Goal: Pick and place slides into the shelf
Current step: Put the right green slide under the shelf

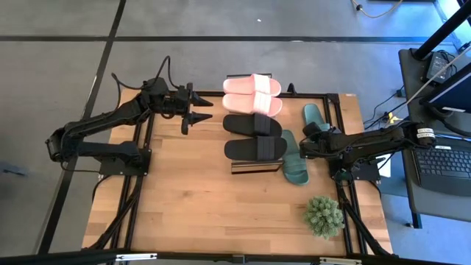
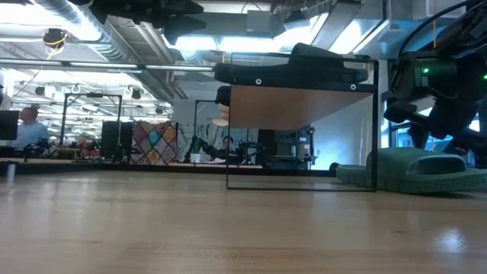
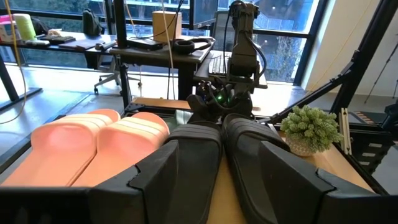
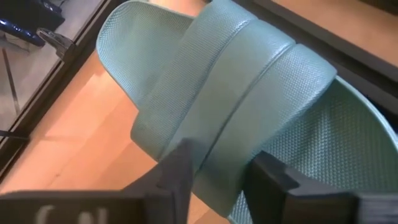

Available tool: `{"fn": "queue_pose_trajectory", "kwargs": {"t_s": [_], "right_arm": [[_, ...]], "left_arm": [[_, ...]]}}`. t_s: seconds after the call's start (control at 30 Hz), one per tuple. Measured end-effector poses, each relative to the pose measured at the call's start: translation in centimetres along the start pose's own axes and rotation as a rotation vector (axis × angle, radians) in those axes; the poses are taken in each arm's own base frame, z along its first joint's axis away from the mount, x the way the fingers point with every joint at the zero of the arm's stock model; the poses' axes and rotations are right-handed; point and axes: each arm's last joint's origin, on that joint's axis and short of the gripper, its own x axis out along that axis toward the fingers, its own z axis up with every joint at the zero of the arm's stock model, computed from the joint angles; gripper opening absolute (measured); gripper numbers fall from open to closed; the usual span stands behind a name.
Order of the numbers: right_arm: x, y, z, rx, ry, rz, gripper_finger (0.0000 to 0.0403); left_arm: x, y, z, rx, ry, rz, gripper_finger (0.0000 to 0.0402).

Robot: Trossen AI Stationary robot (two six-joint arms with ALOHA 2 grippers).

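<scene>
Green foam slide (image 4: 249,106), woven-textured ribbed strap between right fingers (image 4: 180,165); left fingers (image 3: 174,168) spread.

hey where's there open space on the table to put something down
Bare wood spans the table's near half, left of the potted plant, and the left side below the left tool. It's crowded mid-right: pink slides, black slides, green slide and right tool.

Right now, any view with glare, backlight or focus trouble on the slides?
Low view: bright ceiling lights behind the shelf leave the slide on top a dark silhouette. Left wrist view: daylit windows behind, yet the pink slides read clearly. Right wrist view: the green slide fills the frame, its texture sharp, with the right gripper astride the strap. High view: even light.
</scene>
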Motion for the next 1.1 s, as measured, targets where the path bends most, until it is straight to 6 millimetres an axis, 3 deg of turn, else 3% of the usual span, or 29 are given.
{"fn": "queue_pose_trajectory", "kwargs": {"t_s": [0.23, 0.43, 0.73, 1.1], "right_arm": [[0.0, 0.1, -0.1, -0.065, 0.005, 0.008, 0.0018], [-0.4, 0.3, -0.3, -0.093, 0.013, 0.035, 0.0015], [-4.3, 4.7, 0.2, -0.34, -0.008, 0.179, 0.0014], [-11.2, 8.8, 5.1, -0.529, 0.034, 0.188, 0.0014]], "left_arm": [[0.0, 0.0, 0.0, 0.0, 0.0, 0.0, 0.0212], [0.0, 0.0, 0.0, 0.0, 0.0, 0.0, 0.0212], [0.0, 0.0, 0.0, 0.002, -0.001, 0.0, 0.0212], [0.0, 0.0, 0.0, 0.007, -0.002, 0.0, 0.0212]]}}
